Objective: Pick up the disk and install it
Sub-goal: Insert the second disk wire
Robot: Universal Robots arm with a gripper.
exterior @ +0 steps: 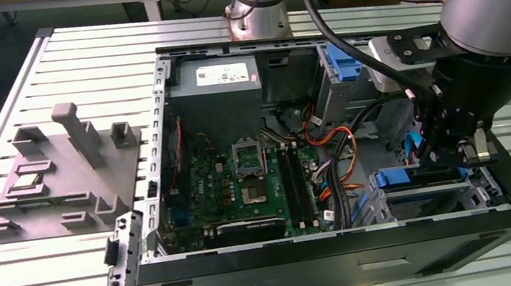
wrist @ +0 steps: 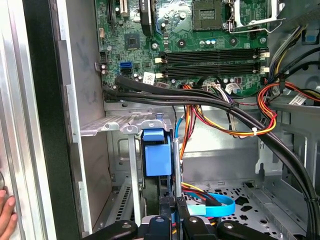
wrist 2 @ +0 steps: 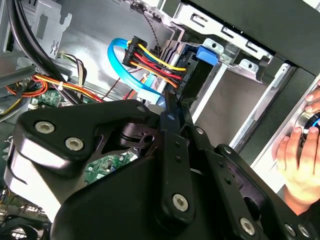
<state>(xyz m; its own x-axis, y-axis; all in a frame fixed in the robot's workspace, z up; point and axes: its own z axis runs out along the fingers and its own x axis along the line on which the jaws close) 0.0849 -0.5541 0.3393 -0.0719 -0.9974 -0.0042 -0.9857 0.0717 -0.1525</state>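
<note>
Jaws pinched narrow on the blue end of the disk (wrist: pixel 156 159), standing on edge in the drive cage (exterior: pixel 434 190) at the exterior view's right of the open computer case (exterior: pixel 348 256). Motherboard (exterior: pixel 240 181) left of it. A hand (wrist 2: pixel 300 160) near the case edge.

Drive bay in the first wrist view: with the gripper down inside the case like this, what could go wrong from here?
1. The gripper sits low in the case beside the blue flat cable and below the red, yellow and orange wire bundle; either might snag or get pinched if the arm moves.
2. A person's hand rests at the case edge close to the arm, so a pinch seems possible.
</note>
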